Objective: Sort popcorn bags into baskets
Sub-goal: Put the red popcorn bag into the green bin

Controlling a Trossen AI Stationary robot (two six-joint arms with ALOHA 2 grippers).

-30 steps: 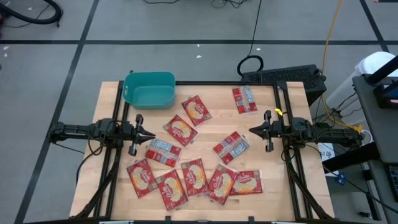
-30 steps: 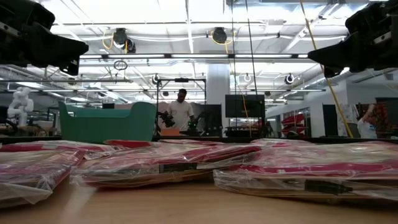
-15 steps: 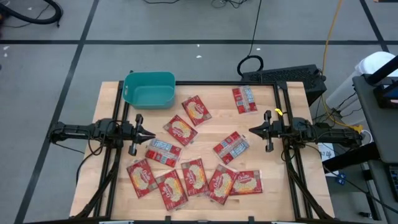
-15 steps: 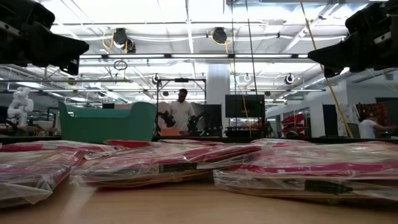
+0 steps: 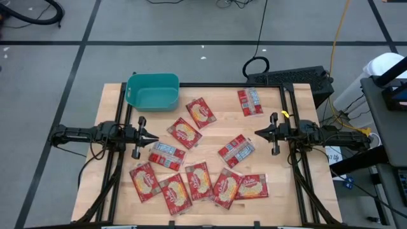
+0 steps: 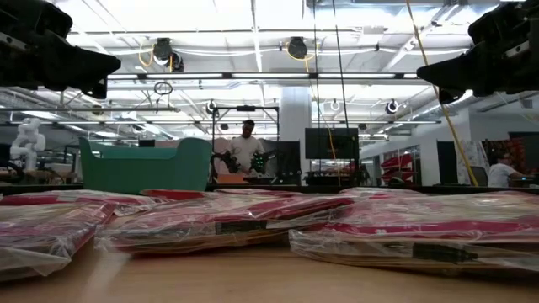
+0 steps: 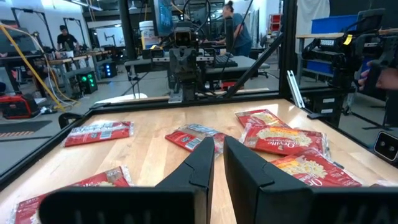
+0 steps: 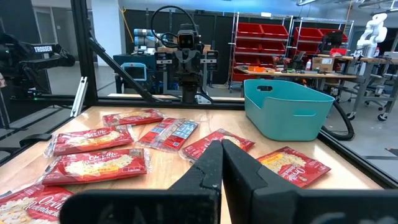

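Note:
Several red popcorn bags lie flat and scattered over the wooden table, among them one (image 5: 201, 112) near the middle, one (image 5: 250, 102) at the far right and a row along the near edge (image 5: 199, 180). Some, such as one left of centre (image 5: 166, 154), show a silvery back. The teal basket (image 5: 152, 91) stands at the far left corner, also visible in the right wrist view (image 8: 289, 109). My left gripper (image 5: 156, 138) (image 7: 217, 144) hovers level at the left side, its fingers a narrow gap apart and holding nothing. My right gripper (image 5: 256, 133) (image 8: 221, 146) hovers level at the right side, shut and holding nothing.
Black frame rails (image 5: 124, 114) run along the table's left and right sides under each arm. A black box sits just beyond the far right corner. People stand in the room behind the table (image 6: 246, 147).

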